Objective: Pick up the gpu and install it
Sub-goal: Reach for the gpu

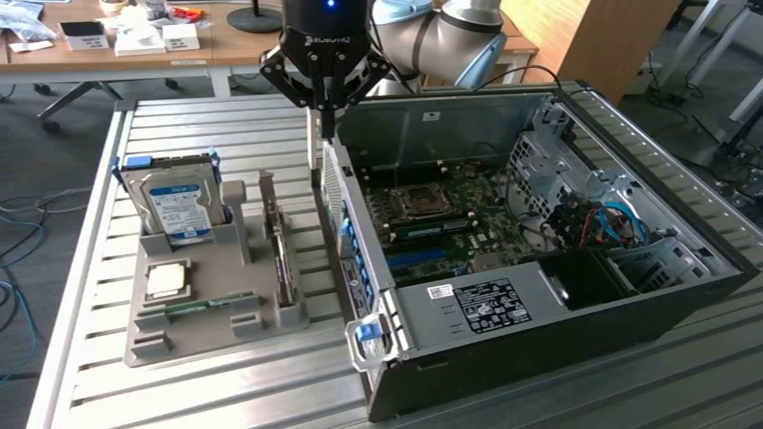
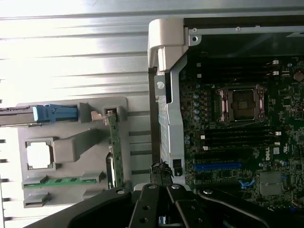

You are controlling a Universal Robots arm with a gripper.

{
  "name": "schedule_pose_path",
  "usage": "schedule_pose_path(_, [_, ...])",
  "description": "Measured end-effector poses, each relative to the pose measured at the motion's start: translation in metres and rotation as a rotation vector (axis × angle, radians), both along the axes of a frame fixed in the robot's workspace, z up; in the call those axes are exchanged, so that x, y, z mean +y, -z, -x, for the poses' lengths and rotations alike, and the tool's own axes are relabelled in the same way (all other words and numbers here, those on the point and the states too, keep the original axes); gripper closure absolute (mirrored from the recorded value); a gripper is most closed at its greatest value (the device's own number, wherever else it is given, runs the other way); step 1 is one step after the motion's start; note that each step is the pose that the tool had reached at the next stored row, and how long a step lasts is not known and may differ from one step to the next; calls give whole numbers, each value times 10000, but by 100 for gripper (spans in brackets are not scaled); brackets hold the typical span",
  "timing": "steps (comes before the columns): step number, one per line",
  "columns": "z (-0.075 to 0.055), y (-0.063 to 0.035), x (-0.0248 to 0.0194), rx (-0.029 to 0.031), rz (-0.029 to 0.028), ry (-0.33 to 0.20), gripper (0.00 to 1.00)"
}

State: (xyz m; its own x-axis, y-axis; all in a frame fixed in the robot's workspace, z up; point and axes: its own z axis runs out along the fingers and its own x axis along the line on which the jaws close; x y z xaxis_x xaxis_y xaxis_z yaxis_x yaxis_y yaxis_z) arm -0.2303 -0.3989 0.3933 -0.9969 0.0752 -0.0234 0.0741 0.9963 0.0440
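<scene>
Below the end effector (image 1: 320, 125), off toward the exterior view's left, the thin, dark, silver-bracketed gpu (image 1: 282, 255) stands on edge in a grey plastic holder tray (image 1: 203, 335) on the slatted metal bench (image 1: 179, 125) — untouched. The end effector hangs closed — empty — just over the rear wall of the open black computer case (image 1: 667, 295).

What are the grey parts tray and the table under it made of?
The tray looks like matte grey plastic: uniform dull colour, blocky moulded slots. The table seems bare aluminium: pale silvery ribbed slats with a soft sheen.
</scene>
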Motion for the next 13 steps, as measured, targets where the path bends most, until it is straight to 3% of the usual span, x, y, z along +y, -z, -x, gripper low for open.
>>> schedule_pose_path(8, [17,0,0,1,0,3,89])
schedule_pose_path(13, [99,1,1,0,0,1,89])
